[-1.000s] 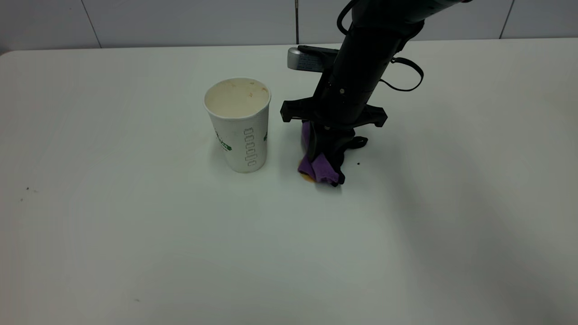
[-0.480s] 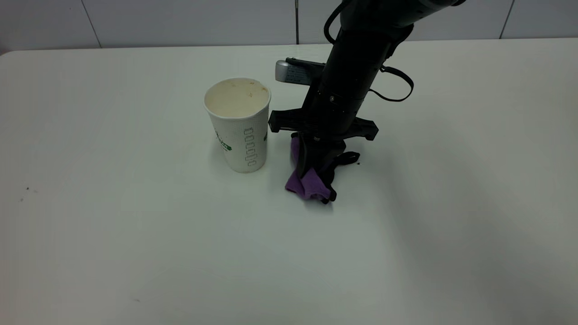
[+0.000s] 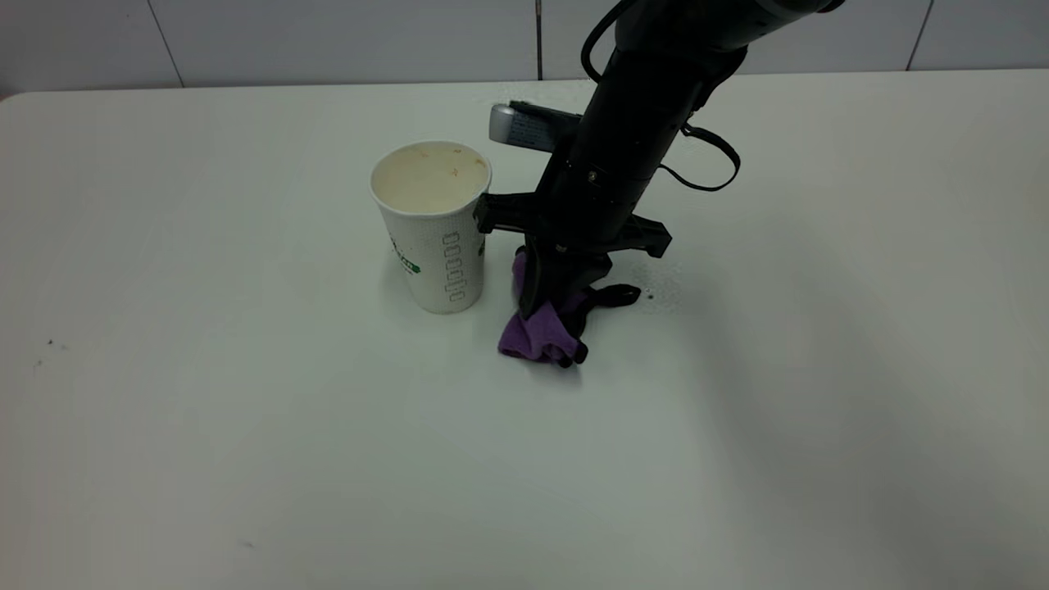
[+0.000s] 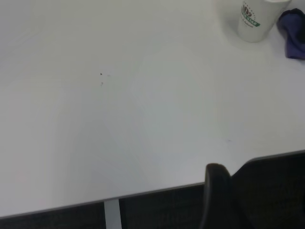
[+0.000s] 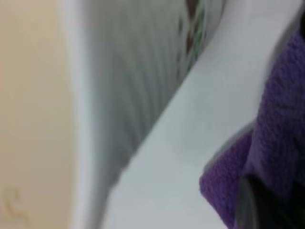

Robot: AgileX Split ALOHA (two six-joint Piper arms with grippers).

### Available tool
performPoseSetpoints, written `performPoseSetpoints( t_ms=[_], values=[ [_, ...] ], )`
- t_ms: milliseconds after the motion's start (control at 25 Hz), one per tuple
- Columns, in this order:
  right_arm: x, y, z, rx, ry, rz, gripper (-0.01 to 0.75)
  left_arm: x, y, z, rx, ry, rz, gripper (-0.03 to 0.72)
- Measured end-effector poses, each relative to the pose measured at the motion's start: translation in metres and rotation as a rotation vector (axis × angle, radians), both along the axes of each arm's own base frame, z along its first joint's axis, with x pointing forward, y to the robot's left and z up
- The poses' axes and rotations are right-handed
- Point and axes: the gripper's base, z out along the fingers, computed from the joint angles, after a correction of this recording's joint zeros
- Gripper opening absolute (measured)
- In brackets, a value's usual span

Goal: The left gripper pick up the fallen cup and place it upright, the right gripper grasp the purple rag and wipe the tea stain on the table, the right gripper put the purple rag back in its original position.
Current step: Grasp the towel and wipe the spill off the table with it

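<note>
clearly the wiping step is in hand: the cup [image 3: 432,225] stands upright on the table [image 3: 205,410], so the first part of the task looks done, and the right gripper [image 3: 547,332] is pressing the purple rag [image 3: 533,334] down onto the table just beside the cup's base. its fingers are closed on the bunched cloth, with folds of purple spilling out below and to the cup side of the dark fingertips. no tea stain shows around the rag in the exterior view (it may lie under the cloth, or be wiped off; i cannot tell which).

the next move, as i judge it, calls for care over the cup: the gripper's cross-piece sits right against the cup's wall near the rim, so any further sweep toward it could tip it. once the spot is clean the rag has to be lifted and carried to its original place, which these views do not mark.

the right arm comes down steeply from the far side, leaning toward the cup, wrist low over the table. the left gripper is parked well away near the table edge; its fingers are open.
</note>
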Motion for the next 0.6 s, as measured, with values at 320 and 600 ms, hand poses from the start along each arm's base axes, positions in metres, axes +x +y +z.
performPoseSetpoints(
  t_ms=[320,600],
  values=[
    [0.007,-0.004,-0.001,-0.048,-0.097,0.017,0.045,0.0,0.0,0.0,0.0,0.0,0.0,0.448],
    [0.006,-0.02,-0.006,-0.239,-0.104,0.091,0.045,0.0,0.0,0.0,0.0,0.0,0.0,0.448]
  ],
)
